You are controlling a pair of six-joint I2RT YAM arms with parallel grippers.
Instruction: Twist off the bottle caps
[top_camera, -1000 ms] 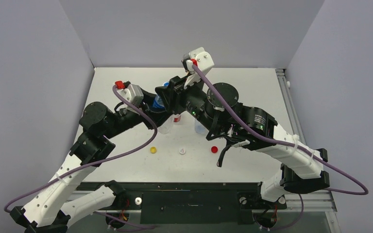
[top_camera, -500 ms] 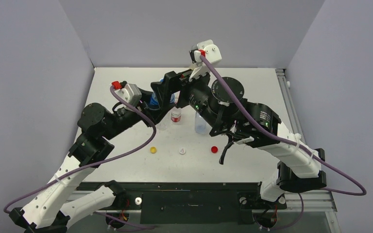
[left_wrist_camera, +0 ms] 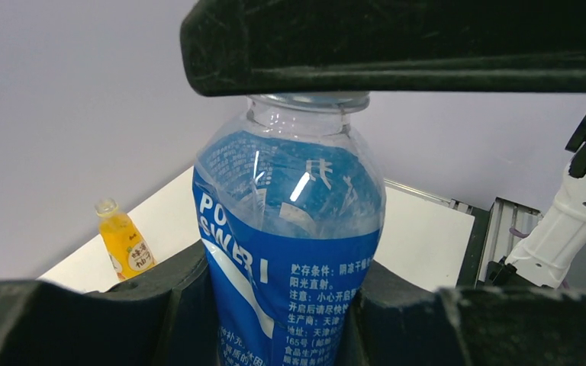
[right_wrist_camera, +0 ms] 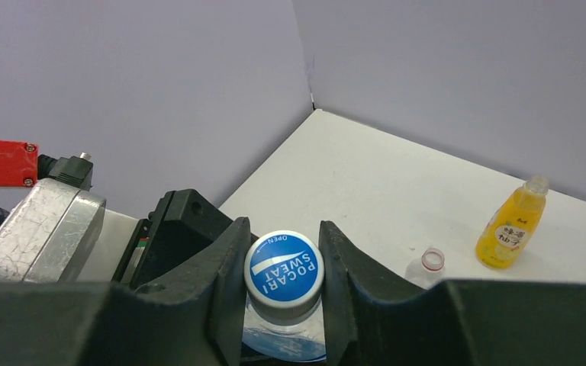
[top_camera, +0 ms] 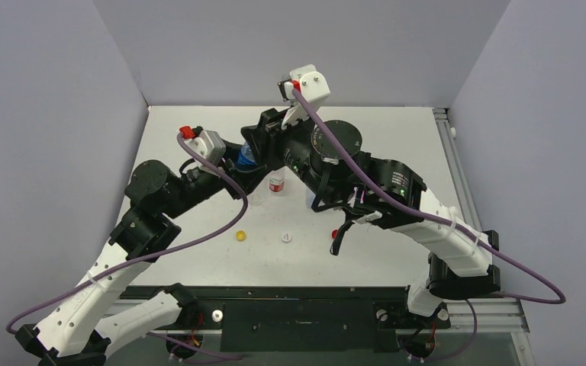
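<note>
Within left gripper | blue-label bottle upright, axis vertical | cap up

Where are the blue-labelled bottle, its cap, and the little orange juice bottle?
blue-label bottle (left_wrist_camera: 290, 267): left wrist view, on its blue label.
blue-and-white cap (right_wrist_camera: 284, 267): right wrist view, centre of its printed top.
orange juice bottle (right_wrist_camera: 510, 233): right wrist view, on its label.

Top view looks steeply down from the near edge over the whole counter; both wrist views, very close, share the blue-label bottle
</note>
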